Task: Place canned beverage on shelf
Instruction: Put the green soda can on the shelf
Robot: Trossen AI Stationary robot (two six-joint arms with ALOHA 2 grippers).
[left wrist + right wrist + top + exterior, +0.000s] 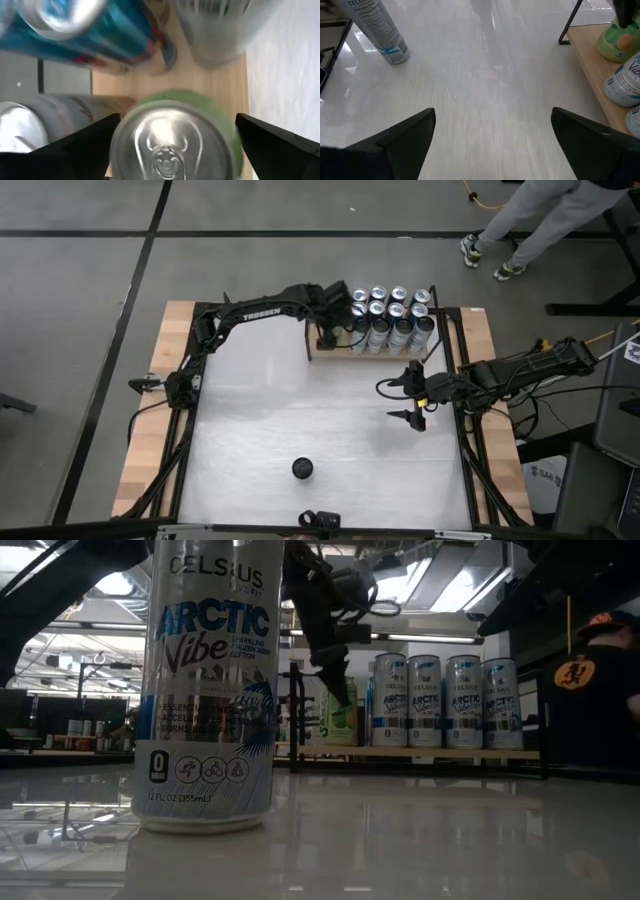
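Observation:
A green can (pixel 175 140) stands upright on the left end of the light-brown wooden shelf (pixel 220 85), its base on the board. It also shows in the low view (pixel 340 718) and the right wrist view (pixel 618 42). My left gripper (pixel 177 120) is open above it, pointing steeply down, with one finger on each side of the can's top and a clear gap at one side. A white and blue can (pixel 303 469) stands alone on the table near the front edge. My right gripper (pixel 492 120) hangs open over the table's right part (pixel 413 415), with nothing between its fingers.
Several white and blue cans (pixel 395 315) fill the rest of the shelf in three rows, right beside the green can. Thin black uprights (pixel 570 22) stand at the shelf's ends. A person's legs (pixel 520 230) show beyond the far edge. White table lies between the shelf and the lone can.

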